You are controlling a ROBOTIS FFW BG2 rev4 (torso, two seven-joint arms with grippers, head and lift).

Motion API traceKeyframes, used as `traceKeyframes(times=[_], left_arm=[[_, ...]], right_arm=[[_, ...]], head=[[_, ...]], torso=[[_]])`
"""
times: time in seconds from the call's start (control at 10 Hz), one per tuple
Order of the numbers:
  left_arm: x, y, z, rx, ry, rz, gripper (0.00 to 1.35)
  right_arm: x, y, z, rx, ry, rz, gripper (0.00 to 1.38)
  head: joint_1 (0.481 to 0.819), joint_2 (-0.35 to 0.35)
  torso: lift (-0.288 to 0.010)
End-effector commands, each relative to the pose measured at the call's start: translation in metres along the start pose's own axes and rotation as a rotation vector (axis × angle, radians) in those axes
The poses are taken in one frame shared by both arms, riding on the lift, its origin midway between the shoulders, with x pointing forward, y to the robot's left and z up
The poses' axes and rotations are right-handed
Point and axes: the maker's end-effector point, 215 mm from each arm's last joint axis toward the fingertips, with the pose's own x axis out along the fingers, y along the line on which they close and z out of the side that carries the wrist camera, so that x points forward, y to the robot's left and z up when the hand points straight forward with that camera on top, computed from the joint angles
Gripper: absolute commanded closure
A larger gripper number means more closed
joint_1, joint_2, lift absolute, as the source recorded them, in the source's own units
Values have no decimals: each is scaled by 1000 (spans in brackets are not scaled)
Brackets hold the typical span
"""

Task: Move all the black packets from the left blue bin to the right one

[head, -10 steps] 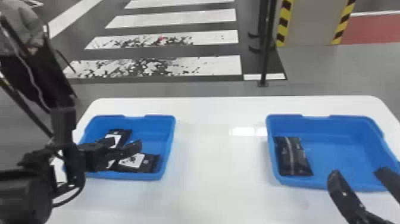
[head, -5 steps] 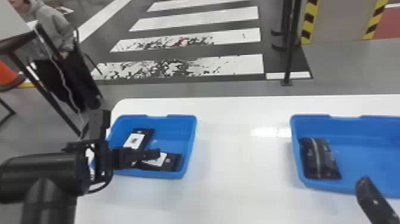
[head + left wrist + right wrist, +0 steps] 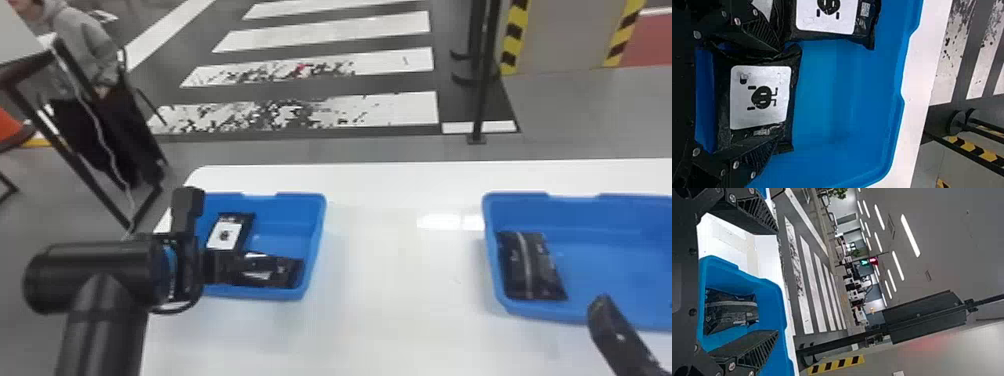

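My left gripper [image 3: 224, 267] is low in the left blue bin [image 3: 314, 240], over its near part. Three black packets with white labels lie there: one farther back [image 3: 243, 231], the other two nearer. In the left wrist view my left gripper [image 3: 778, 96] stands open, a labelled packet [image 3: 760, 98] between its fingers; another packet [image 3: 828, 17] lies beside it. One black packet [image 3: 532, 267] rests at the left side of the right blue bin [image 3: 620, 200]. My right gripper [image 3: 617, 332], seen open in the right wrist view [image 3: 777, 282], is at that bin's near edge.
Both bins stand on a white table [image 3: 400, 280], with bare tabletop between them. Beyond its far edge are a black pole [image 3: 482, 90] and a striped crossing on the floor. A dark-framed stand [image 3: 75, 165] is at the far left.
The head view has swung left, so the bins appear farther right. My left gripper has come down closer to the packets in the left bin.
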Motion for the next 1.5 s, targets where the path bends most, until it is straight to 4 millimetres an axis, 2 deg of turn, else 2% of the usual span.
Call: traceKeyframes(times=[0.0, 0.1, 0.2, 0.3, 0.4, 0.6, 0.7, 0.9, 1.1, 1.3, 1.4], left_arm=[[12, -8, 3, 2, 12, -31, 591], [15, -13, 3, 20, 17, -38, 878], [16, -16, 7, 35, 1, -49, 1024], [15, -15, 12, 44, -32, -62, 1233], [10, -16, 16, 41, -61, -79, 1208], [-18, -21, 24, 65, -114, -82, 1208], [-32, -30, 26, 74, -141, -105, 1208], [-64, -73, 30, 124, -214, -189, 1208], [-96, -123, 42, 195, -298, -268, 1208], [-104, -184, 56, 259, -358, -403, 1208], [-105, -208, 56, 275, -366, -462, 1208]], right_arm=[[0, -1, -1, 3, 0, -1, 136], [1, 0, -1, 8, -1, 0, 136], [1, 0, -1, 10, -2, 0, 136], [1, 0, -1, 12, -3, 0, 136], [1, 0, -1, 14, -3, 0, 142], [1, 0, 0, 14, -3, 1, 147], [3, 2, 0, 17, -4, 5, 147], [7, 11, 0, 47, -3, 29, 147], [18, 32, -1, 110, -5, 86, 156], [28, 52, -12, 152, 32, 160, 156], [35, 66, -19, 188, 43, 206, 156]], head=[[695, 222], [695, 209], [695, 198], [695, 194], [695, 190], [695, 193], [695, 195], [695, 191], [695, 165], [695, 146], [695, 125]], torso=[[-154], [-154], [-154], [-154], [-154], [-154], [-154], [-154], [-154], [-154], [-154]])
